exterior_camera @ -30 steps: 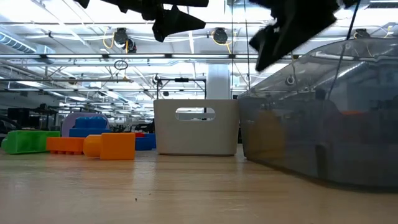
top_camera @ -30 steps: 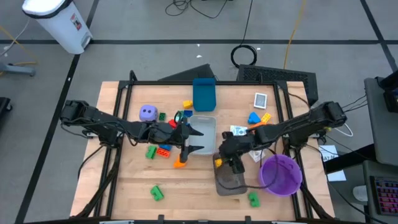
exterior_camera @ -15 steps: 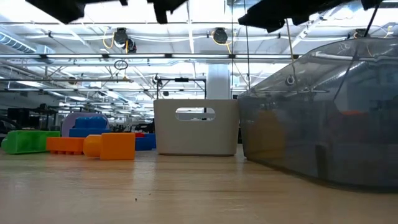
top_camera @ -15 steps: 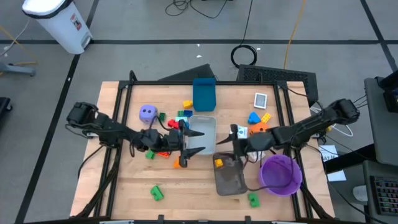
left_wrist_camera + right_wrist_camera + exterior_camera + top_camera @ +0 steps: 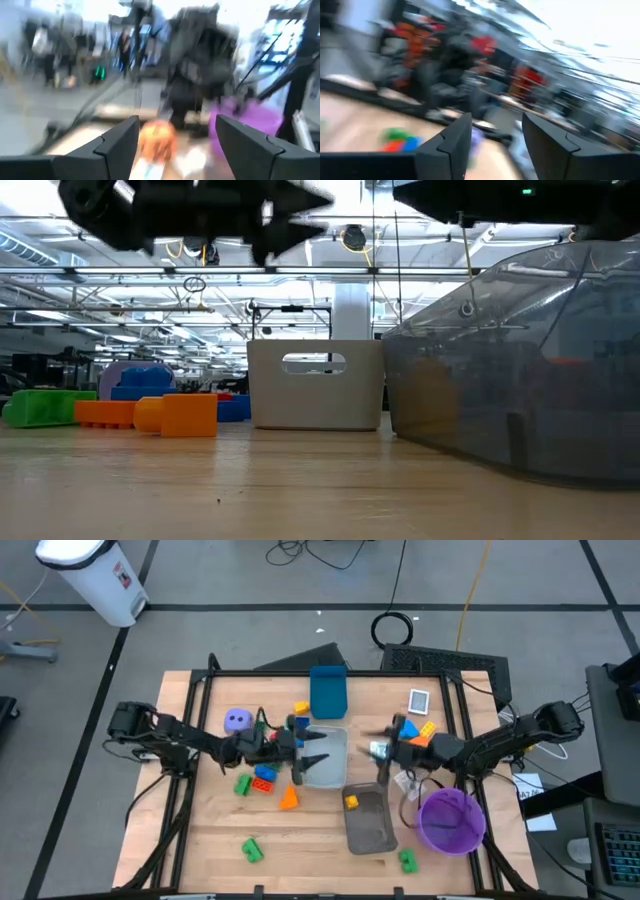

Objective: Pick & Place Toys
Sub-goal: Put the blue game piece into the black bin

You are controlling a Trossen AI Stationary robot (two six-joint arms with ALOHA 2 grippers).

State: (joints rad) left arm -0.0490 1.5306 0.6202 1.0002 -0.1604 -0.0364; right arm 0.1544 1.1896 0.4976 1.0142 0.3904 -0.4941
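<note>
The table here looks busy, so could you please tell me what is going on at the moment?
Two robot arms are sorting toy bricks into trays on a wooden table. The left tool hangs open and empty over the pale tray. The right tool is open and empty too, beside that tray. A yellow brick already lies in the dark tray. A purple die, an orange brick and green bricks are still loose.

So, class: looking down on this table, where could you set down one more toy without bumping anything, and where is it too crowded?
Free: the bare wood along the near edge between the green brick and the dark grey tray, and the far left corner beyond the purple die. Crowded: the middle, where bricks cluster around the pale tray under both grippers, and the right side by the purple bowl.
</note>
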